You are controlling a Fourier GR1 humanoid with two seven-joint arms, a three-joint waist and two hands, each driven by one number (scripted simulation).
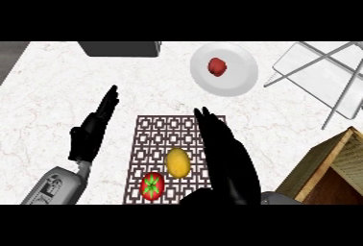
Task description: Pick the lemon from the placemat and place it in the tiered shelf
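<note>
right hand hovers with fingers straight, just right of the lemon on the placemat; curl around its middle, avoiding the tomato, then lift toward the tiered shelf; left hand rests open

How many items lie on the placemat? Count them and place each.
2: the lemon near the placemat's middle, and a tomato at its near edge. The right hand may hide more.
</note>
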